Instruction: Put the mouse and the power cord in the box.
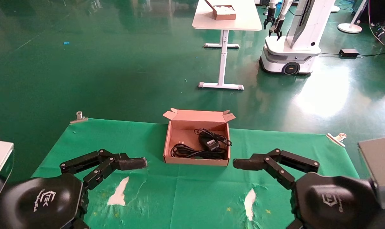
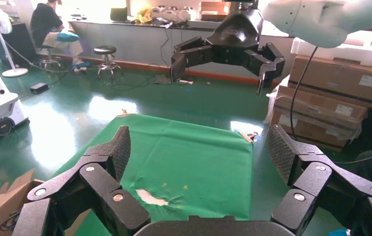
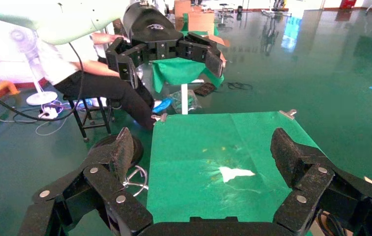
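On the green cloth (image 1: 84, 140) your box (image 1: 171, 140) already holds the mouse (image 1: 210, 143) and power cord (image 1: 192, 152), so you're basically done, left gripper (image 1: 141, 163) and right gripper (image 1: 238, 163) wide open, empty, flanking it.

The box (image 1: 196, 144) sits on the table (image 1: 84, 140) at the middle of its far edge, lid flipped back. Inside it, the power cord (image 1: 187, 152) lies front-left and the mouse (image 1: 211, 143) right, touching. Left gripper (image 1: 138, 163) hangs front-left of the box, right gripper (image 1: 241, 163) front-right, both spread wide
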`<action>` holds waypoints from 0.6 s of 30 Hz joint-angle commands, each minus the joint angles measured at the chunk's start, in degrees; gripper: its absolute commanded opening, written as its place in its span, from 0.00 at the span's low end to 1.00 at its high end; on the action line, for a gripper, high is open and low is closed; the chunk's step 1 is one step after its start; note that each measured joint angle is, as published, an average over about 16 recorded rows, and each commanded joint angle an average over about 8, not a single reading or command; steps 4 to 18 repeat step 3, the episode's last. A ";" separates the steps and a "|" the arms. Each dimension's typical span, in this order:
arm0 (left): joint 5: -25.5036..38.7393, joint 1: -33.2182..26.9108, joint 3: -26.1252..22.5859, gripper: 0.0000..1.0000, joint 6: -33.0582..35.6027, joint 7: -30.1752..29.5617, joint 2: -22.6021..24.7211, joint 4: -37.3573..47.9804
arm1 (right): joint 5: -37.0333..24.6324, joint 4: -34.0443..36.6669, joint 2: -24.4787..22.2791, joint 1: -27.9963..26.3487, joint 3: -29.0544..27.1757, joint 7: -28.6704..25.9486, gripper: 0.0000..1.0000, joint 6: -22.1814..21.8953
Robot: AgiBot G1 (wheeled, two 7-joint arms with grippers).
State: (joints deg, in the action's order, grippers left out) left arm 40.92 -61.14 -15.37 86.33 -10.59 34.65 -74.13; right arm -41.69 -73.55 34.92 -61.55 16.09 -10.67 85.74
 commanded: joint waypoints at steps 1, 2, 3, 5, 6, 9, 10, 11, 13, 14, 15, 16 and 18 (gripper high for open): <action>0.34 -0.15 -0.24 1.00 -0.25 -0.09 0.13 0.21 | -0.01 0.02 0.01 -0.01 0.01 0.00 1.00 -0.01; 0.38 -0.17 -0.27 1.00 -0.28 -0.10 0.15 0.24 | -0.01 0.02 0.01 -0.01 0.01 0.00 1.00 -0.01; 0.42 -0.19 -0.30 1.00 -0.30 -0.11 0.17 0.26 | -0.01 0.02 0.01 -0.02 0.02 0.00 1.00 -0.01; 0.42 -0.19 -0.30 1.00 -0.30 -0.11 0.17 0.26 | -0.01 0.02 0.01 -0.02 0.02 0.00 1.00 -0.01; 0.42 -0.19 -0.30 1.00 -0.30 -0.11 0.17 0.26 | -0.01 0.02 0.01 -0.02 0.02 0.00 1.00 -0.01; 0.42 -0.19 -0.30 1.00 -0.30 -0.11 0.17 0.26 | -0.01 0.02 0.01 -0.02 0.02 0.00 1.00 -0.01; 0.42 -0.19 -0.30 1.00 -0.30 -0.11 0.17 0.26 | -0.01 0.02 0.01 -0.02 0.02 0.00 1.00 -0.01; 0.42 -0.19 -0.30 1.00 -0.30 -0.11 0.17 0.26 | -0.01 0.02 0.01 -0.02 0.02 0.00 1.00 -0.01; 0.42 -0.19 -0.30 1.00 -0.30 -0.11 0.17 0.26 | -0.01 0.02 0.01 -0.02 0.02 0.00 1.00 -0.01; 0.42 -0.19 -0.30 1.00 -0.30 -0.11 0.17 0.26 | -0.01 0.02 0.01 -0.02 0.02 0.00 1.00 -0.01; 0.42 -0.19 -0.30 1.00 -0.30 -0.11 0.17 0.26 | -0.01 0.02 0.01 -0.02 0.02 0.00 1.00 -0.01; 0.42 -0.19 -0.30 1.00 -0.30 -0.11 0.17 0.26 | -0.01 0.02 0.01 -0.02 0.02 0.00 1.00 -0.01; 0.42 -0.19 -0.30 1.00 -0.30 -0.11 0.17 0.26 | -0.01 0.02 0.01 -0.02 0.02 0.00 1.00 -0.01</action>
